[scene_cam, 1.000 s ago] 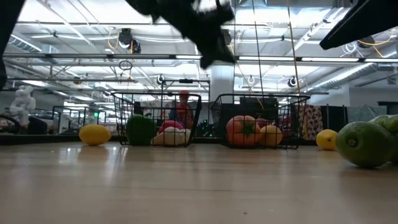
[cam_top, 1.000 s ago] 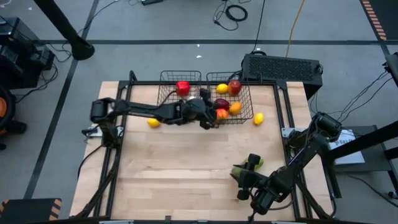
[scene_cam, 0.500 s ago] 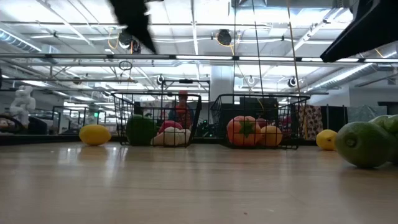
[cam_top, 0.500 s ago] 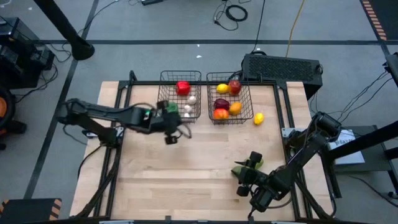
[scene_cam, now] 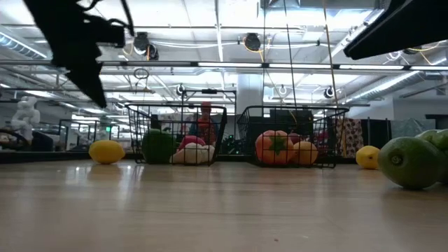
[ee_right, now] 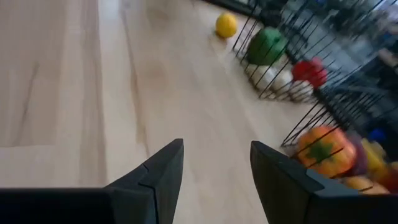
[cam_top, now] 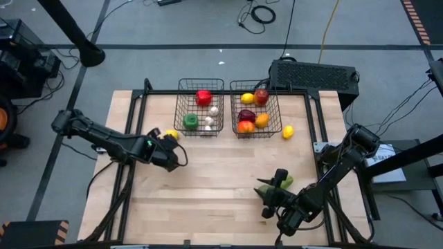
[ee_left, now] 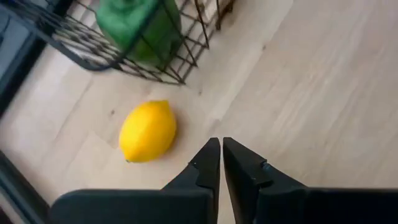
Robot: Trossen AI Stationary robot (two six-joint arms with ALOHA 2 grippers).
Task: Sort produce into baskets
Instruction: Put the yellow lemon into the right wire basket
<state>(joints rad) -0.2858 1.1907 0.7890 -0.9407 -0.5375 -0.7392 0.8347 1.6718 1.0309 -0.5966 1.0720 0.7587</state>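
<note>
Left gripper (ee_left: 221,149) now off the baskets (cam_top: 201,107), fingers together, empty, beside lemon (ee_left: 148,131); right fingers (ee_right: 161,171) apart.

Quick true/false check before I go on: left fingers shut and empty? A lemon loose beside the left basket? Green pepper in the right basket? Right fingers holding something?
1. Left gripper fingers are shut, holding nothing. True.
2. A lemon lies on the table outside the left basket. True.
3. The green pepper is in the right basket. False: it is in the left basket.
4. Right gripper holds a fruit. False: its fingers are open and empty.
</note>
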